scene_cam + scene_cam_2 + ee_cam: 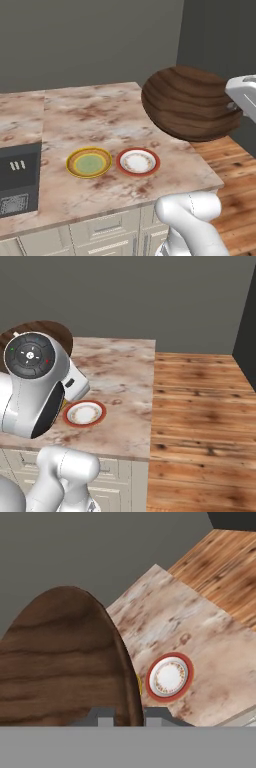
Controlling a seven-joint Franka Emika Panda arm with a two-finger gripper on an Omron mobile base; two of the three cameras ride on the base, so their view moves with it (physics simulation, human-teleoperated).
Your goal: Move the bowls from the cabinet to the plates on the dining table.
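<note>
Bowl, wooden, dark brown [189,102]: carried tilted on edge in the air above the right end of the marbled desk [100,115]; yellow-rimmed plate [89,162] and red-rimmed plate [138,161] lie bare, just beside each other. Right base view: red-rimmed plate lies beside the arm. Hand view: hand [128,716] is clamped on the bowl's rim. Step judged: transport. Next called for: levelling and lowering onto a plate.

Dining table [100,115] top mostly bare: wide free stone behind and right of the plates. Yellow-rimmed plate [89,162] and red-rimmed plate [138,161] sit just beside each other near the front edge. Microwave [19,177] blocks the front left. Wooden bowl [187,102] hangs tilted above the right edge. Wood floor [200,421] open right.
</note>
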